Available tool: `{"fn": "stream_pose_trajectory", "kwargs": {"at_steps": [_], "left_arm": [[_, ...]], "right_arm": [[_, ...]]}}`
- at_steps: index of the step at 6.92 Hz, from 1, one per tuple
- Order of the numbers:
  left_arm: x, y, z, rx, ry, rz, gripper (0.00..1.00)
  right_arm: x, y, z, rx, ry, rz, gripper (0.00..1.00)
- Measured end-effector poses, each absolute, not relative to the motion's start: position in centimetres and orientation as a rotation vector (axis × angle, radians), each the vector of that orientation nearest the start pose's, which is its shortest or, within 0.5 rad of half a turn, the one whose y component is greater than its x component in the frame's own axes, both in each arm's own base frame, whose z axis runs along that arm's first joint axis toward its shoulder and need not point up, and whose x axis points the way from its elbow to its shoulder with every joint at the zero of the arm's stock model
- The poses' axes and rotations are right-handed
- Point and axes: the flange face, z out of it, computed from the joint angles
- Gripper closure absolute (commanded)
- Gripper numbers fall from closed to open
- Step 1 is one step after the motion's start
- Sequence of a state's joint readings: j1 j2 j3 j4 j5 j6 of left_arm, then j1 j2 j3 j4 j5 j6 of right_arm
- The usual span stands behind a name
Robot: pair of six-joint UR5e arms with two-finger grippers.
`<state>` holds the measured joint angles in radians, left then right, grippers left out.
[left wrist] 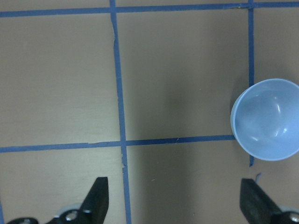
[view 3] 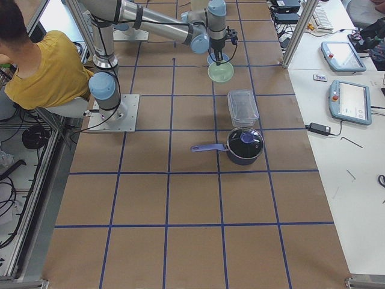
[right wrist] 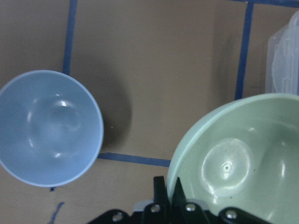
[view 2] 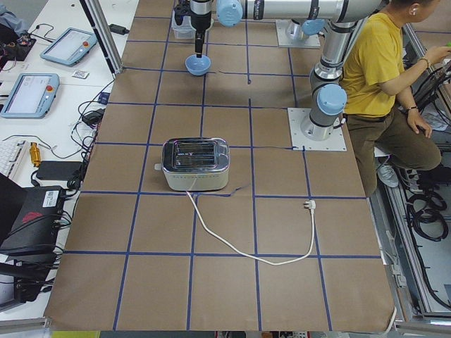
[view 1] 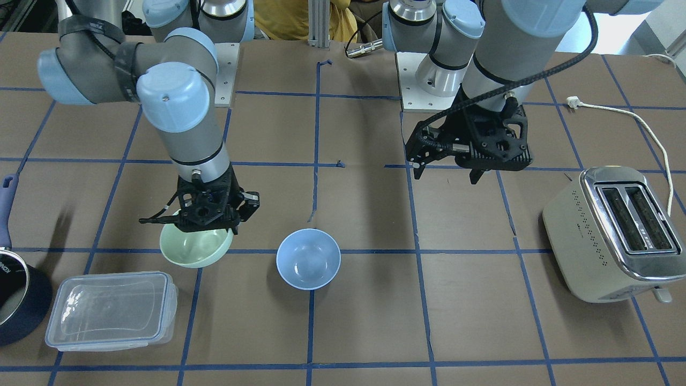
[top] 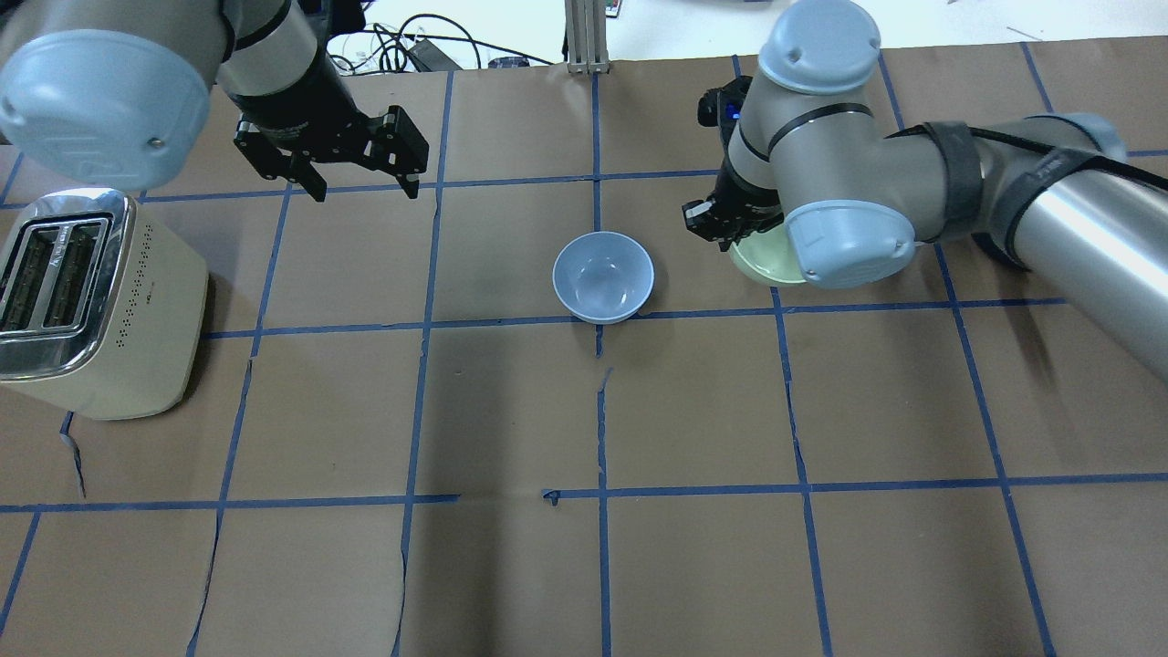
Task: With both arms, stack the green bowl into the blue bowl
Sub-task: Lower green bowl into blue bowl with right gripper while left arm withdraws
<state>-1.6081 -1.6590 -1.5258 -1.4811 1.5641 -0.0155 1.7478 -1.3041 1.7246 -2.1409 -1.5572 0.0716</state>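
Note:
The green bowl (view 1: 195,247) hangs tilted in my right gripper (view 1: 208,221), which is shut on its rim on the side toward the blue bowl. The bowl seems to sit a little above the table. It also shows in the overhead view (top: 762,263) and the right wrist view (right wrist: 238,154). The blue bowl (view 1: 308,259) stands upright and empty on the table just beside it, apart from it; it also shows in the overhead view (top: 603,276) and the right wrist view (right wrist: 46,128). My left gripper (view 1: 446,172) is open and empty, up above the table and well away from both bowls; the blue bowl (left wrist: 266,119) is at the right edge of its wrist view.
A toaster (view 1: 611,233) with a loose white cord (view 1: 632,115) stands on my left side. A clear plastic container (view 1: 112,308) and a dark blue saucepan (view 1: 16,300) lie past the green bowl on my right. A person in yellow (view 2: 380,63) sits behind the robot bases.

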Motion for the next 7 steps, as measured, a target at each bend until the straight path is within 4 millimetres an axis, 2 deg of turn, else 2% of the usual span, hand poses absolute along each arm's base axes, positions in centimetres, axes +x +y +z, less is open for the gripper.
{"fn": "stream_pose_trajectory", "kwargs": {"at_steps": [2, 4, 5, 7], "left_arm": [[-14.7, -52.2, 47.9, 0.02, 3.151, -0.073, 0.0], [-14.6, -51.9, 47.9, 0.018, 3.15, -0.073, 0.0], [-14.6, -51.8, 47.9, 0.017, 3.146, -0.072, 0.0], [-14.5, -51.4, 48.1, 0.015, 3.137, -0.072, 0.0]], "right_arm": [[31.3, -56.6, 32.7, -0.055, 3.133, -0.241, 1.0], [37.7, -57.6, 31.1, 0.028, 3.163, -0.205, 1.0], [39.8, -57.7, 29.9, 0.054, 3.17, -0.179, 1.0], [41.9, -57.2, 28.1, 0.045, 3.177, -0.134, 0.96]]}}
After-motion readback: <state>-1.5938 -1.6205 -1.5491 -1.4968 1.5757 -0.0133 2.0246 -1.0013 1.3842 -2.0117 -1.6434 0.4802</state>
